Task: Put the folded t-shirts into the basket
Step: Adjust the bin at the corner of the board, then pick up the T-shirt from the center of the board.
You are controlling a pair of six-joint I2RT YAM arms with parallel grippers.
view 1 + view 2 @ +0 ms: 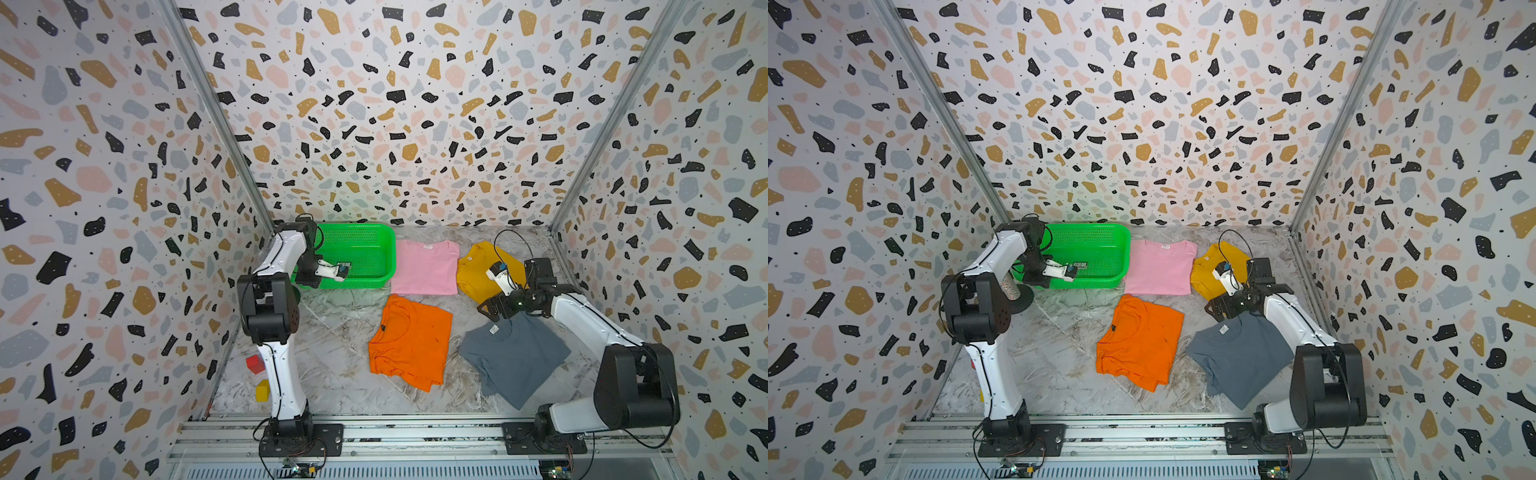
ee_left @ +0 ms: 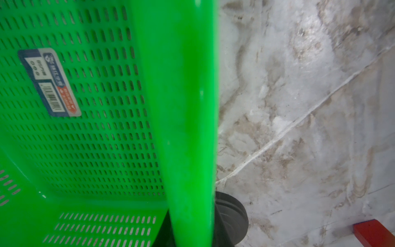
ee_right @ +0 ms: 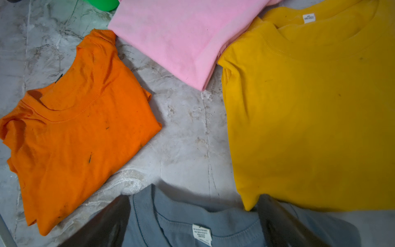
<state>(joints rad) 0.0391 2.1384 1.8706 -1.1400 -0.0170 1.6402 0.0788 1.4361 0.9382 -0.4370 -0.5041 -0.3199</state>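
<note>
Four folded t-shirts, all flat on the table (image 1: pixel 332 365), none in the basket (image 1: pixel 387 253). The pink shirt (image 1: pixel 426 268) is at the back, just beside the basket's right wall. The mustard shirt (image 1: pixel 471 278) is right of the pink one, their edges touching in the right wrist view. The orange shirt (image 1: pixel 409 340) is mid-table, nearer than the pink one and a bit rumpled at its near left corner. The grey shirt (image 1: pixel 513 359) is near right, angled, with its neck label up.

The basket sits in the far left corner of the table with a sticker (image 2: pixel 50 82) on its floor.

The left end effector (image 1: pixel 309 282) is at the basket's near left corner, with the rim (image 2: pixel 188 107) running between its jaws. Cannot tell if it is pinching the rim or loose around it. The right end effector (image 1: pixel 496 313) hovers over the grey shirt's collar. Its fingers (image 3: pixel 100 226) are spread wide, with nothing held.

A black round base (image 2: pixel 232 213) sits right by the basket's near wall. A red block (image 1: pixel 254 363) and a yellow block (image 1: pixel 262 390) lie along the left edge of the table.
</note>
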